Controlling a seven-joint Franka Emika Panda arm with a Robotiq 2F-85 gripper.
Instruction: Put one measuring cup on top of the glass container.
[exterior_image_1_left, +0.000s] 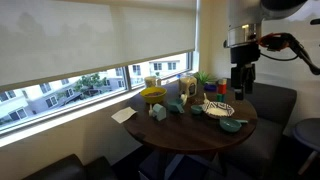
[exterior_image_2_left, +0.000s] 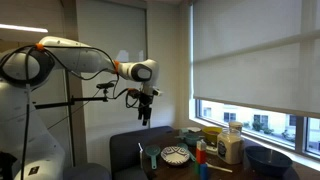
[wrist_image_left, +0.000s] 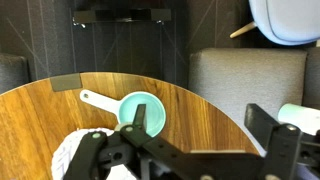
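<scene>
The measuring cup (wrist_image_left: 140, 108) sits upright on the wooden table (wrist_image_left: 40, 120) close to its edge, bowl open to the ceiling. Its pale handle (wrist_image_left: 95, 98) runs out toward 10 o'clock in the wrist view, so that is the line of its long axis. The gripper (wrist_image_left: 200, 125) has its jaws standing apart with nothing between them. From their midpoint the cup lies at about 10 o'clock, half behind one finger. In an exterior view the gripper (exterior_image_1_left: 240, 85) hangs well above the table, with the cup (exterior_image_1_left: 230, 125) below it at roughly 6 o'clock. My reading is that the coming move is a drop with a small shift toward the cup (there is only the one arm, so no choice of reach).

A patterned plate (wrist_image_left: 70, 148) lies just beside the cup, at its 8 o'clock in the wrist view. The glass jar (exterior_image_1_left: 188, 88) stands upright across the table, near the window. Its top is a broad lid, so the cup will likely need setting down level. More small teal cups (exterior_image_1_left: 175, 105) and a yellow bowl (exterior_image_1_left: 152, 96) sit nearby. A drawn blind (exterior_image_1_left: 80, 40) covers most of the window, and dark seating (wrist_image_left: 240, 75) rings the table.
</scene>
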